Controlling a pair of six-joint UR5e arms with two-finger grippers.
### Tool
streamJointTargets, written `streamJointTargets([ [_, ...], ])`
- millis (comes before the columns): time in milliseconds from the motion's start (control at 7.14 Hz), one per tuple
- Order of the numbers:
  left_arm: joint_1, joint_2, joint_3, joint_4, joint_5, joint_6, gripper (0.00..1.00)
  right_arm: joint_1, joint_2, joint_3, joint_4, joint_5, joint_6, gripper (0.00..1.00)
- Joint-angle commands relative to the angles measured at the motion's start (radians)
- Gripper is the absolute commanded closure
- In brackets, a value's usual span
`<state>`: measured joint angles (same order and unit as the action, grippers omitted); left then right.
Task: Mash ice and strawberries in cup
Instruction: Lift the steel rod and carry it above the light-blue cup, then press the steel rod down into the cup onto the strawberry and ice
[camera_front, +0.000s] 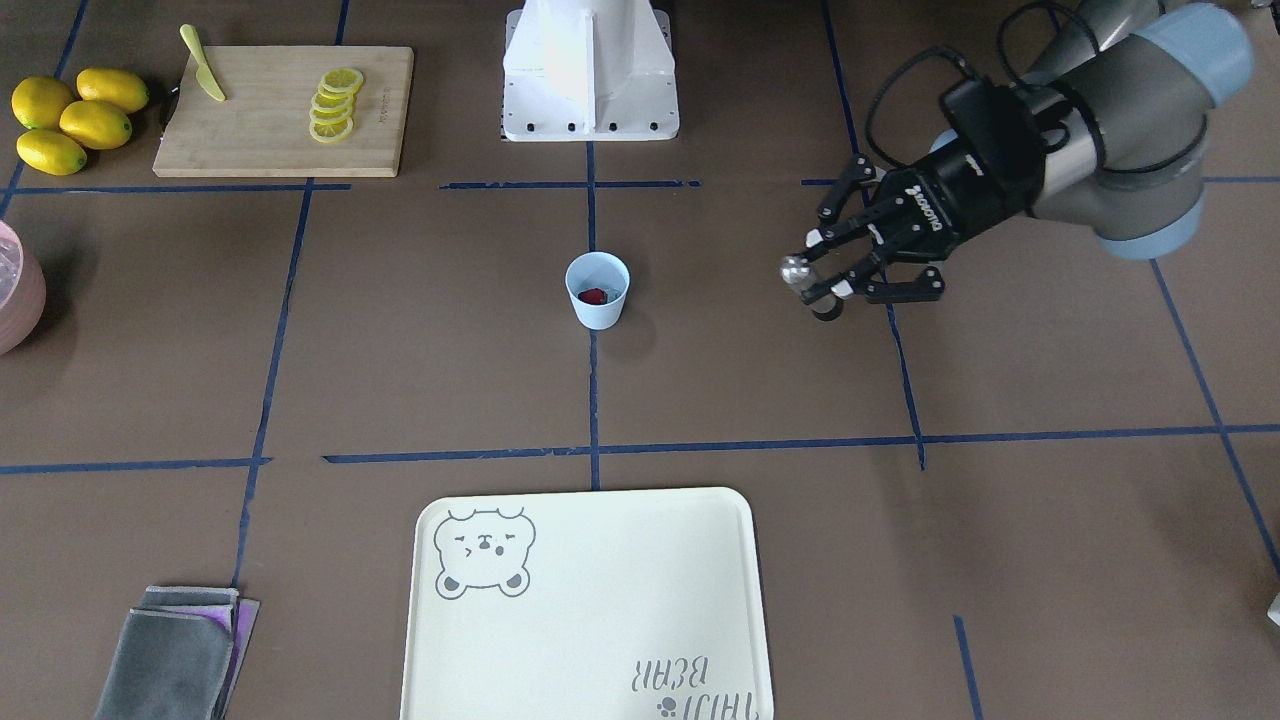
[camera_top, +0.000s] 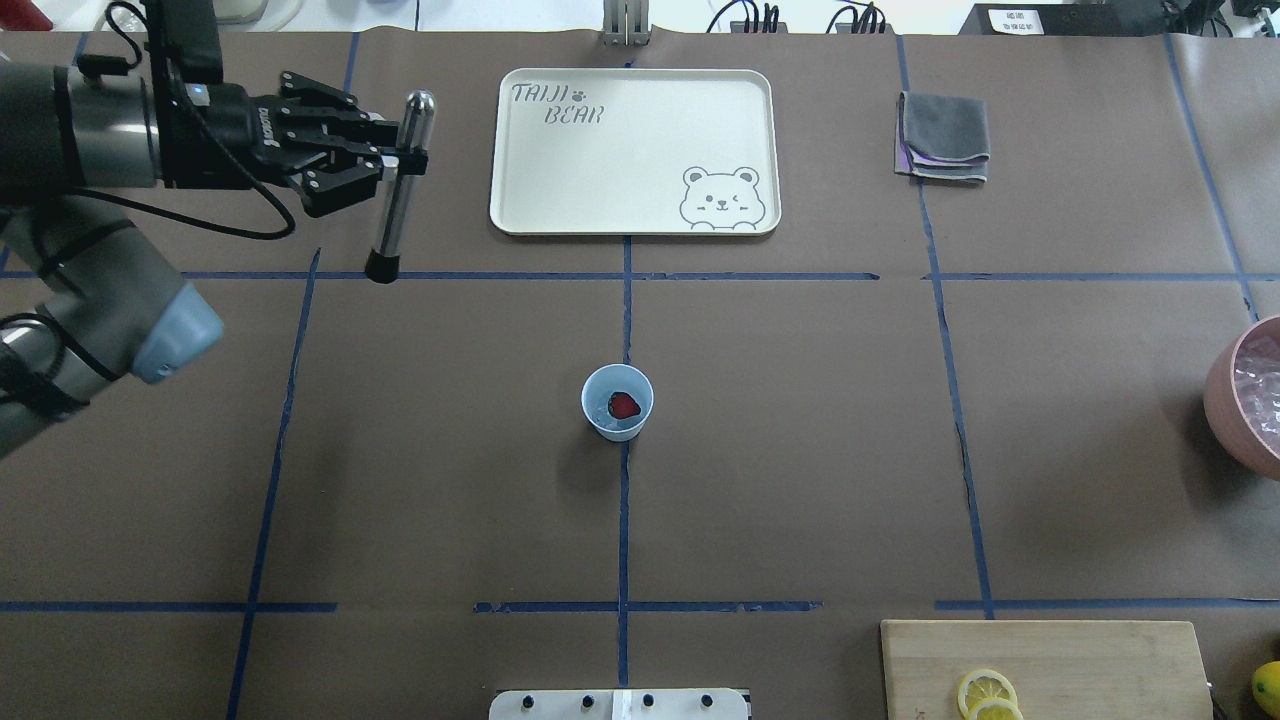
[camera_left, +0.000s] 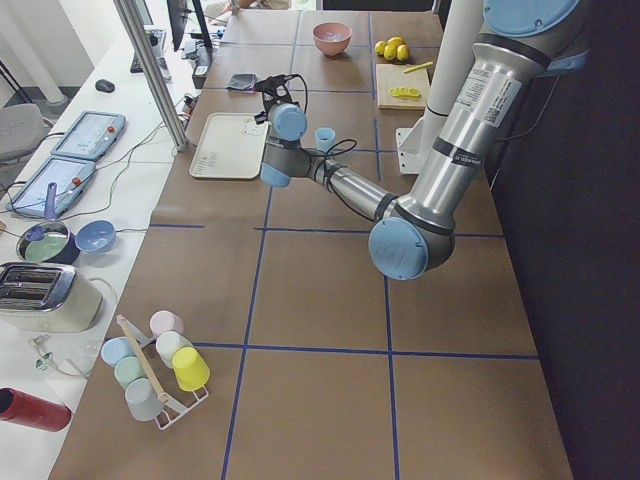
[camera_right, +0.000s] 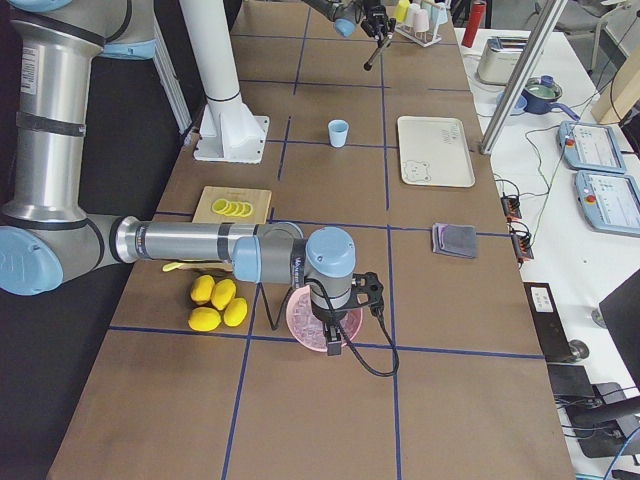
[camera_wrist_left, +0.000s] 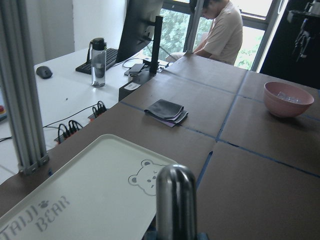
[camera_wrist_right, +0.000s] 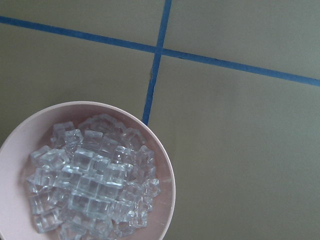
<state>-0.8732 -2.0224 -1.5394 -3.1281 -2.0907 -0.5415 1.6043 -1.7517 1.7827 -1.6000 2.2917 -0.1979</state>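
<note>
The tool is in hand but has not yet been brought to the cup, so the mashing itself has not started. The left gripper (camera_top: 400, 158) is closed on the upper shaft of a metal muddler (camera_top: 393, 218). The muddler's rounded top is up and its black foot hangs down, roughly upright with a slight lean, and it appears to be clear of the tabletop (camera_top: 800, 480). Reading the overhead view as a clock face with 12 o'clock away from the robot, the light blue cup (camera_top: 617, 402) stands upright at the centre. The muddler is well apart from it, at about 10 o'clock. Inside the cup lies the dark-red strawberry piece (camera_top: 624, 404), with faint pale ice (camera_top: 604, 410) beside it that is hard to make out. A bear-printed tray (camera_top: 520, 210) sits at 12 o'clock. A pink bowl (camera_top: 1222, 390) of ice cubes (camera_wrist_right: 90, 175) sits out at 3 o'clock, and the right gripper (camera_right: 333, 345) hovers over it. That gripper's jaws are open. The next move, as I judge it, is to carry the muddler toward 4 o'clock until its foot is over the cup's mouth. It should then be squared upright and lowered straight in onto the berry. The cup is small, light and unheld, so an off-centre push could tip or slide it.
</note>
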Motion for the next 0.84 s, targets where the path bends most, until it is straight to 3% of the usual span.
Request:
streamJointTargets([
  [0, 0.213, -0.025, 0.021, -0.188, 0.284, 0.006, 1.0, 0.008, 0.0, 0.001, 0.0, 0.0, 0.0, 0.01],
  [140, 0.312, -0.027, 0.027, -0.226, 0.404, 0.015, 1.0, 0.008, 0.0, 0.007, 0.0, 0.0, 0.0, 0.01],
  [420, 0.431, -0.083, 0.057, -0.236, 0.548, 0.122, 1.0, 0.011, 0.0, 0.007, 0.0, 0.0, -0.001, 0.01],
  [701, 0.439, -0.113, 0.116, -0.262, 0.567, 0.13, 1.0, 0.011, 0.0, 0.007, 0.0, 0.0, -0.001, 0.01],
])
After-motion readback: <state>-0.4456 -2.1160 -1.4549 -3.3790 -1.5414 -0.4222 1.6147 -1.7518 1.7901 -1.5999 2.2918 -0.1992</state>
